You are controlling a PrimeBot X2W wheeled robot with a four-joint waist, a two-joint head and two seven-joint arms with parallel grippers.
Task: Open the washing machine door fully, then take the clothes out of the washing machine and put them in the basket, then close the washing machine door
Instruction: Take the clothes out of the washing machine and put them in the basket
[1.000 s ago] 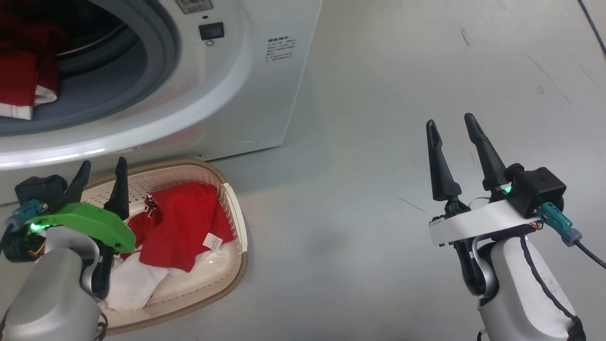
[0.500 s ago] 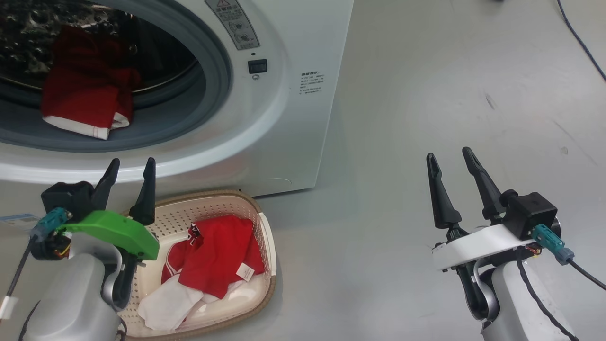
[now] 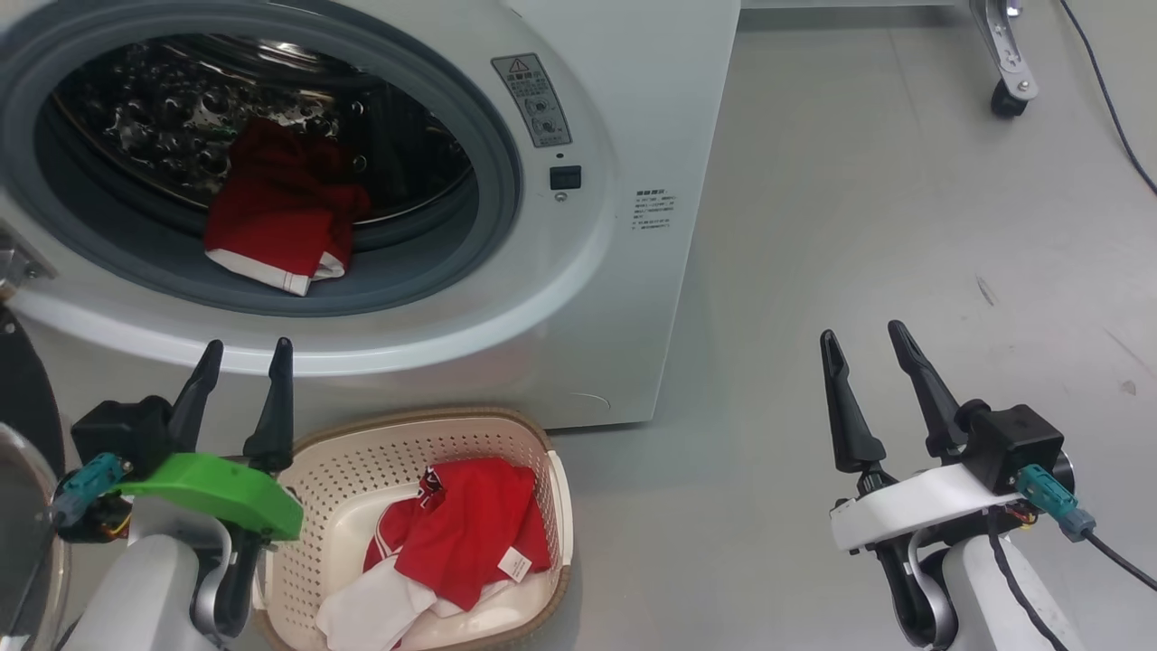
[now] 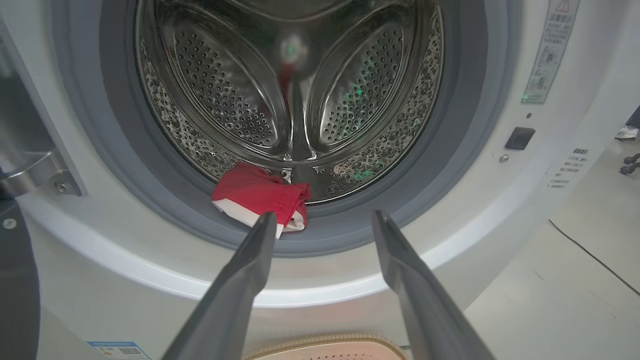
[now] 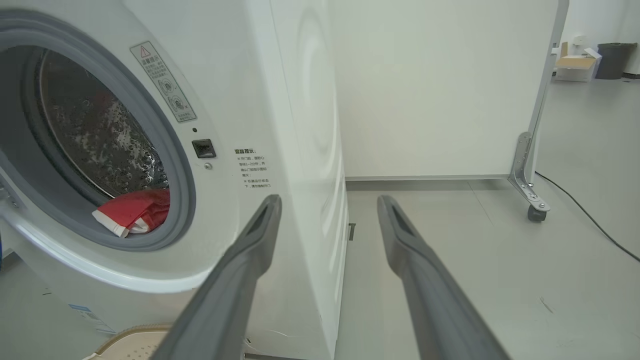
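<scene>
The washing machine [image 3: 633,108] is swinging into my head view as I am looking up, one red garment [image 3: 280,217] waiting inside, left gripper [image 3: 249,345] and right gripper [image 3: 860,330] splayed empty.

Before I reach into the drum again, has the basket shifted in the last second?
No. The basket sits at the same spot on the floor below the washing machine, just left of its lower front corner. The whole head view shifted, so the camera moved.

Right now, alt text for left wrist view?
A red garment with white trim lies just inside the mouth of the open washing machine. The open left gripper points toward it; the rim of the basket shows below.
</scene>
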